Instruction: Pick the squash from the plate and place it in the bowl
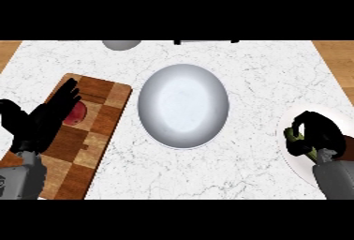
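Observation:
The white plate [297, 161] lies at the right edge of the marble counter. Over it my right hand [319, 136] is curled round the squash [296, 138], of which only a green-yellow strip shows beside the thumb and under the wrist. The wide white bowl [183, 106] sits in the middle of the counter, to the left of that hand. My left hand [43, 117] rests open at the left, fingers up, over the wooden cutting board [90, 136].
A red fruit [76, 114] lies on the cutting board, partly hidden by my left hand. A grey rounded object [121, 44] and a dark-edged item [206, 41] sit at the counter's far edge. Wooden floor shows at both upper corners.

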You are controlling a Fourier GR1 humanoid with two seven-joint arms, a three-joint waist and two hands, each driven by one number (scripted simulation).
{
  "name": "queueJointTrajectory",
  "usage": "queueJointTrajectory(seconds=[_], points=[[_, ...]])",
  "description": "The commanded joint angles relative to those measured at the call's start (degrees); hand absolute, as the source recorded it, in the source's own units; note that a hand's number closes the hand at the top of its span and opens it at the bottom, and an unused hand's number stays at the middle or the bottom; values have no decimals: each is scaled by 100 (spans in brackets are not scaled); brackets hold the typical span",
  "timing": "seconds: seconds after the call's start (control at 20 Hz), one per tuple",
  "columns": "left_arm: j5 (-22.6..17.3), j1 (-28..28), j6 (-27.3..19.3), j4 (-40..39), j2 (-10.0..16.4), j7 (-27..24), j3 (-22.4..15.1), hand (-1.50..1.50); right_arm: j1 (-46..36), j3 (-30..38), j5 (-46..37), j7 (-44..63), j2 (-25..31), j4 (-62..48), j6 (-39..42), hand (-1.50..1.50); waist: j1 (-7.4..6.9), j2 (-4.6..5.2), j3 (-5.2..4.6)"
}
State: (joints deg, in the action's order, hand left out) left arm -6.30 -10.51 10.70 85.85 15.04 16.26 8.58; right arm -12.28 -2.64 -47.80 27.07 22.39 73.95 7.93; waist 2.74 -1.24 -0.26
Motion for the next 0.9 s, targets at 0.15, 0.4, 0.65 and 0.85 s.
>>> queueJointTrajectory(seconds=[0.15,0.4,0.65,0.85], points=[[-61,231,21,104,145,43,186,0,1610,-983,-19,26,71,3049,637,150,165,-39,-7],[-39,254,49,76,18,-70,78,0,2531,-1047,142,670,421,5480,1297,150,193,-5,-6],[16,127,-34,294,6,91,12,0,2831,-1288,-44,1959,473,7713,2186,150,-17,43,0],[-147,211,183,329,44,19,31,0,2157,-1003,372,2461,543,7955,2831,150,-93,38,-6]])
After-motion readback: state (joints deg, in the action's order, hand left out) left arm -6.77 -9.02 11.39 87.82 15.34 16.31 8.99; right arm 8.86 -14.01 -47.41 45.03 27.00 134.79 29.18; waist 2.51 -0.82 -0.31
